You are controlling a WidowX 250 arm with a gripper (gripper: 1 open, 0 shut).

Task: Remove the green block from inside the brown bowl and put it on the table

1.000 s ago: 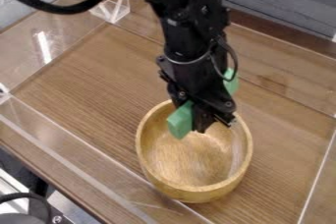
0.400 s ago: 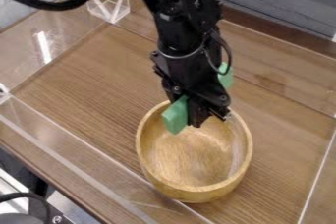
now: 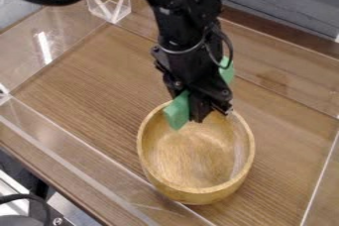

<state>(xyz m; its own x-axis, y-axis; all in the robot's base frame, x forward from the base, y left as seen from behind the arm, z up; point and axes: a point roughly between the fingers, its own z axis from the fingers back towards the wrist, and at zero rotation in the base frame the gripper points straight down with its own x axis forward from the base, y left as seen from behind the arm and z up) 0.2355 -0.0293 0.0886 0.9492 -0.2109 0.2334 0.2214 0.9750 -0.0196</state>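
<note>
Wood-grain table (image 3: 93,81) holds one brown bowl (image 3: 199,187); above it, one black gripper (image 3: 201,113) pinches one green block (image 3: 177,113).

Black arm (image 3: 185,17) reaching in from the upper left, wrist bent so the pincer (image 3: 201,109) points steeply downward. Pincer fingers (image 3: 212,99) closed tight, clamped on a small green block (image 3: 177,113), dark cabling trailing off behind the upper links.
</note>
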